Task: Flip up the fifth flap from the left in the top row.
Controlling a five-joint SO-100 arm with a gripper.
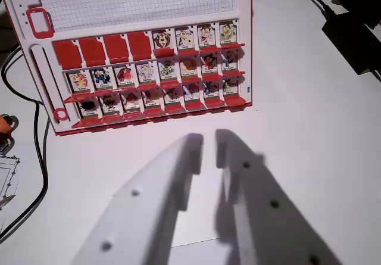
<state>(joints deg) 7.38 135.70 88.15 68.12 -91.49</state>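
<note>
A red and white flap board (143,6) lies on the white table in the upper left of the wrist view. In its top row the four left flaps (104,50) lie flat and show plain red. The fifth flap (162,40) stands up and shows a cartoon face, as do the three to its right. The two lower rows stand up with faces showing. My white gripper (208,146) hovers below the board in the picture, apart from it. Its fingers stand a narrow gap apart with nothing between them.
A black cable (38,158) runs down the left side beside the board. A black box (357,27) with a cable sits at the top right. An orange object (7,125) and a printed sheet (6,184) lie at the left edge.
</note>
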